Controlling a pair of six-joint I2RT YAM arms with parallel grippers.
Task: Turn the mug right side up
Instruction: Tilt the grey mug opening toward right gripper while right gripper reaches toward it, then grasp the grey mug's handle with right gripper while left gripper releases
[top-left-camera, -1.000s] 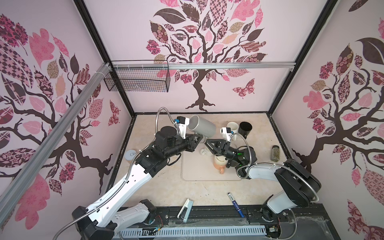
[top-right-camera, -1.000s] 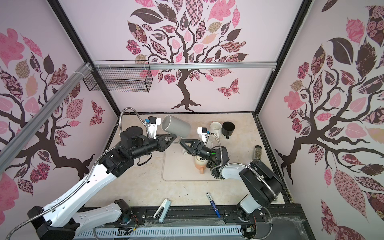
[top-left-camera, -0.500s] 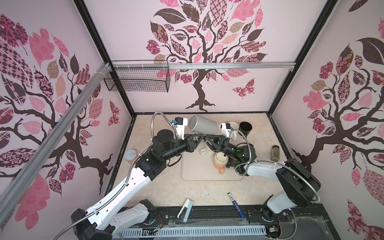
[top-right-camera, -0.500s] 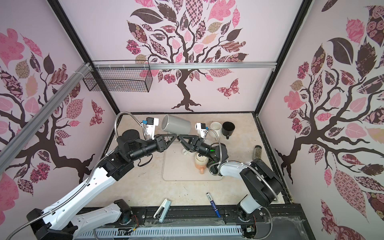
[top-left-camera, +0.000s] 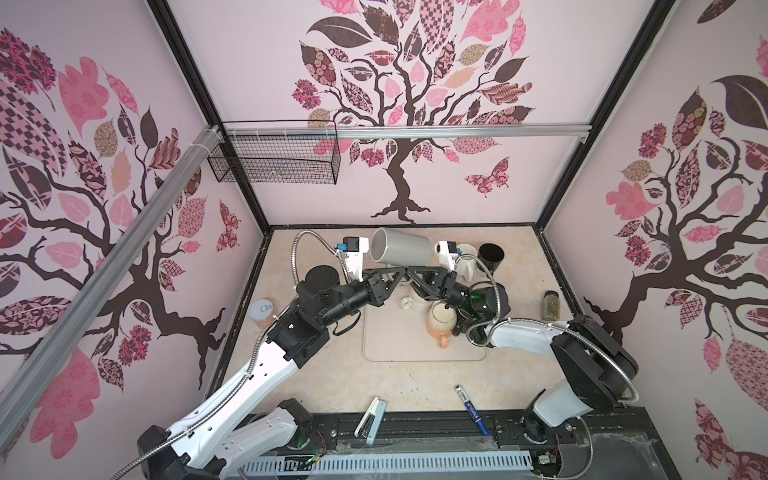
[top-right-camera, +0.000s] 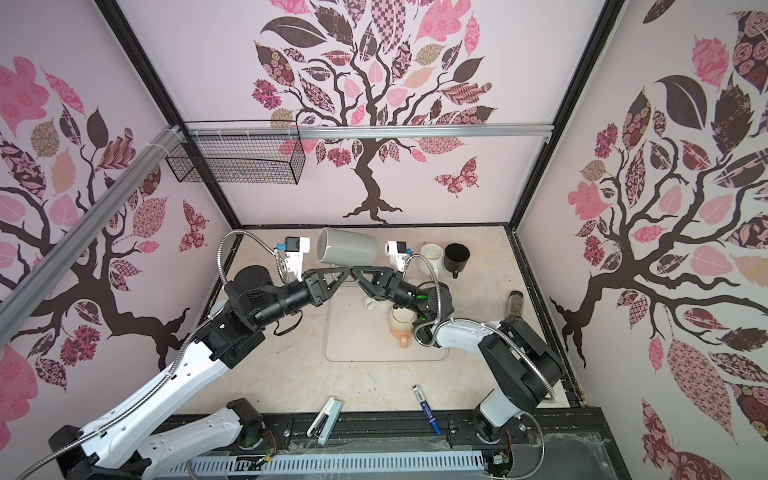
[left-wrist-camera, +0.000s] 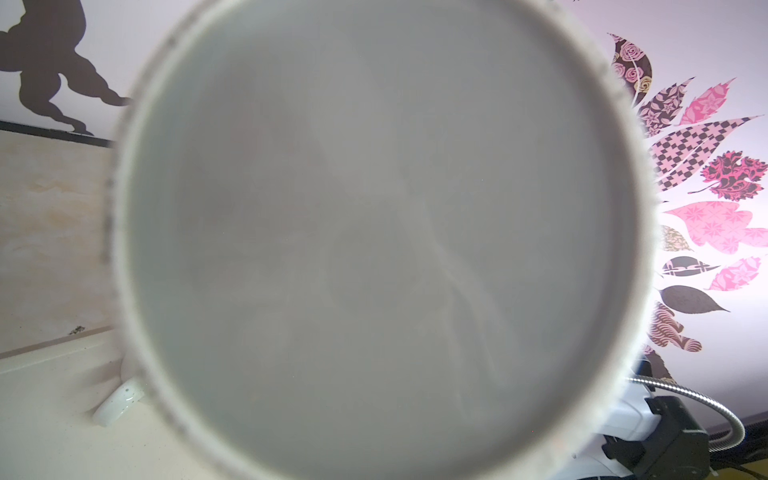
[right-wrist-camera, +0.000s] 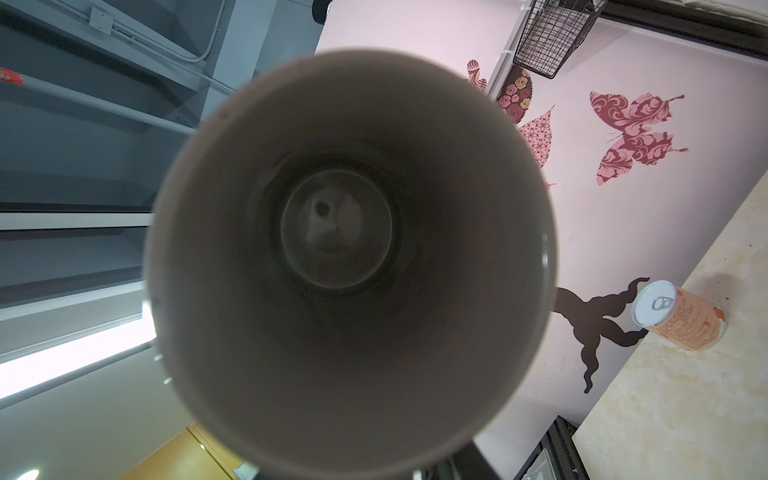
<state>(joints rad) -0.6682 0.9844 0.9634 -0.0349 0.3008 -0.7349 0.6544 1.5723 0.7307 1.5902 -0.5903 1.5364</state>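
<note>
- The left tool (top-left-camera: 400, 272) is clamped tight on the underside of the grey mug (top-left-camera: 401, 247) and holds it in the air. The grip spot and the handle are hidden beneath the mug's body.
- The right tool (top-left-camera: 417, 274) meets the same spot from the opposite side, tip to tip with the left one. Cannot tell whether it grips the mug or only sits beside it.
- The mug lies on its side, well above the tabletop (top-left-camera: 340, 386) near the back wall, with its base toward the left arm and its mouth toward the right arm.
- Right wrist view looks straight down the mouth and shows a smooth grey wall and a glossy floor.
- Left wrist view is filled by the blurred flat base with its pale ring.
- Under the arms, on the mat (top-left-camera: 395, 349), stands a peach mug (top-left-camera: 441, 324). A white mug (top-left-camera: 411, 301) is just beside it, half covered.
- Behind the arms, a cream mug (top-left-camera: 467, 259) and a black mug (top-left-camera: 490, 255) stand upright, their insides too dark or too hidden to read.
- A glass jar (top-left-camera: 550, 305) with dark filling stands by the right wall.
- A sealed can (top-left-camera: 262, 311) stands by the left wall.
</note>
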